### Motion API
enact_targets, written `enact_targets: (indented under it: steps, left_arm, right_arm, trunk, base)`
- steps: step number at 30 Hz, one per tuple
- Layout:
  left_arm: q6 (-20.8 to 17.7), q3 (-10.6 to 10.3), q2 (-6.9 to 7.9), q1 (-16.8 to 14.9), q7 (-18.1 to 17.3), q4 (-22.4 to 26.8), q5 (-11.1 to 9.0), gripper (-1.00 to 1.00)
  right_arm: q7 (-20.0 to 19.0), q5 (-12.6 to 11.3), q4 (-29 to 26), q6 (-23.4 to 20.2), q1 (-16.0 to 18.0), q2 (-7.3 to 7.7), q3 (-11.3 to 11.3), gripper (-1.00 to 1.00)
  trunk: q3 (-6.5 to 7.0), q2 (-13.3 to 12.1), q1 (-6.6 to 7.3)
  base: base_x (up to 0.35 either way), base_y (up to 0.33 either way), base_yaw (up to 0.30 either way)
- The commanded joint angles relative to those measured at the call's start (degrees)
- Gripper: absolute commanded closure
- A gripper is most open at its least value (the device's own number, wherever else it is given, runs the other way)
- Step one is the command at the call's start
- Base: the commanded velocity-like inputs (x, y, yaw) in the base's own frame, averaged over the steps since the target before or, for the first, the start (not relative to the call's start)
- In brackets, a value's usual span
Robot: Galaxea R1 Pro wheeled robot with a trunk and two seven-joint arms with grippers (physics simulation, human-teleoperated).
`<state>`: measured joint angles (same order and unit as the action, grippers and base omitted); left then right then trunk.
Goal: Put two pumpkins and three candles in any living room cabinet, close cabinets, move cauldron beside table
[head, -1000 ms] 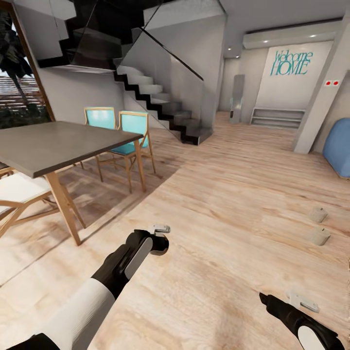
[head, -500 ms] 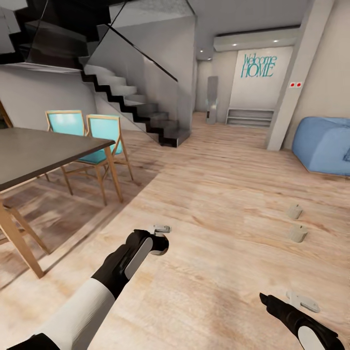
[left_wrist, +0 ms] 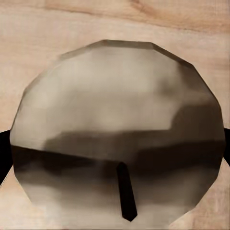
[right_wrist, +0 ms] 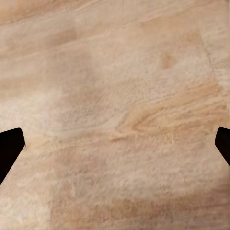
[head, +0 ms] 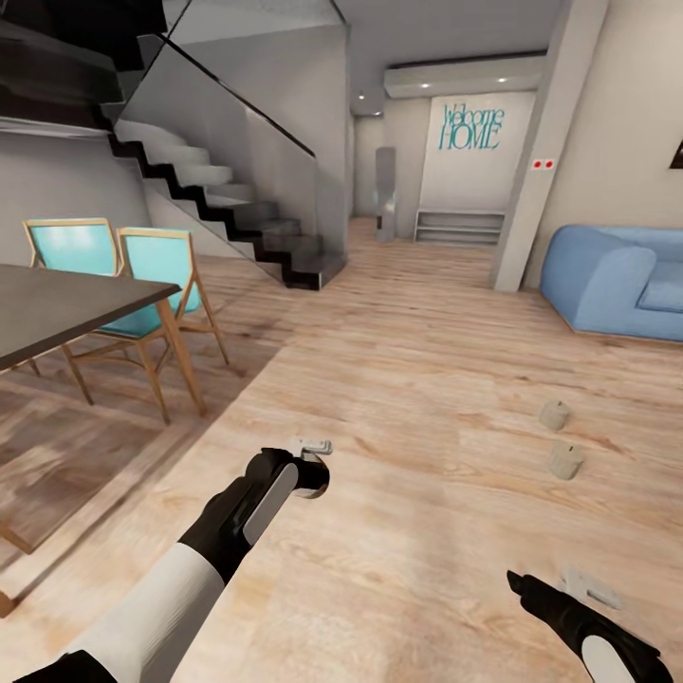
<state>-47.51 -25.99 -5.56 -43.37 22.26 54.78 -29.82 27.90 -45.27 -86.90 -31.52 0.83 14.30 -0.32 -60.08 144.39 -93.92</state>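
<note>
Living room, items by descending size.

1. Wooden floor (head: pixel 408 360): pale planks, running from under us back to the far wall.
2. Staircase (head: pixel 218 204): dark steps with a glass side panel, rising at the rear left.
3. Sofa (head: pixel 621 280): blue, against the right wall, beside a pale pillar.
4. Dark-topped dining table (head: pixel 57 304): wooden legs, at our left edge; nothing lies on the part we see.
5. Chairs (head: pixel 142 275): two, with turquoise seats and wood frames, drawn up at the table's far side.
6. Left tool (head: pixel 313 448): at the end of a black-and-white arm, held over the floor. In the left wrist view we see its dark fingers at either side of a held candle (left_wrist: pixel 115 120); the tool is clamped on it. The candle is tan and round with a dark wick.
7. Right tool (head: pixel 590 588): low at our right. In the right wrist view its fingers (right_wrist: pixel 9 146) stand wide apart with bare floor between them.
8. Floor candles (head: pixel 565 461): two stubby beige cylinders, upright on the planks and near each other. They stand ahead of the right tool and in front of the sofa.
</note>
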Motion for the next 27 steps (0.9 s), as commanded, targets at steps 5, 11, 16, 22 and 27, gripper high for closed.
enact_targets:
  steps: [5,11,16,22,27]
  left_arm:
    - [-0.15,-0.12,0.02,-0.05,0.51,0.07,-0.33,1.00]
    - [-0.11,-0.16,0.02,-0.05,0.59,0.07,-0.32,1.00]
    - [-0.06,-0.18,0.02,-0.05,0.71,0.00,-0.26,1.00]
    - [-0.04,-0.19,0.00,-0.05,0.83,-0.02,-0.25,1.00]
    - [-0.04,-0.13,0.01,-0.05,0.85,-0.02,-0.24,1.00]
  right_arm:
    - [0.49,-1.37,-0.10,-0.13,0.31,0.07,-0.14,-1.00]
    - [0.45,-3.92,-0.11,-0.41,0.38,0.26,-2.10,-1.00]
    - [0.37,-4.46,-0.07,-0.82,0.76,0.35,-3.39,-1.00]
    - [0.25,-4.61,-0.06,-0.85,1.04,0.29,-3.50,-1.00]
    - [0.16,-4.59,-0.17,-0.45,1.09,0.15,-3.52,-1.00]
  trunk:
    - [-0.46,0.03,-0.02]
    - [-1.01,0.03,-0.02]
    - [-1.48,0.03,-0.02]
    - [-2.05,0.03,-0.02]
    - [-2.41,0.03,-0.02]
  base:
    - [0.305,0.000,-0.007]
    - [0.285,-0.086,-0.001]
    - [0.257,-0.202,0.000]
    - [0.253,-0.218,0.000]
    - [0.254,-0.173,-0.005]
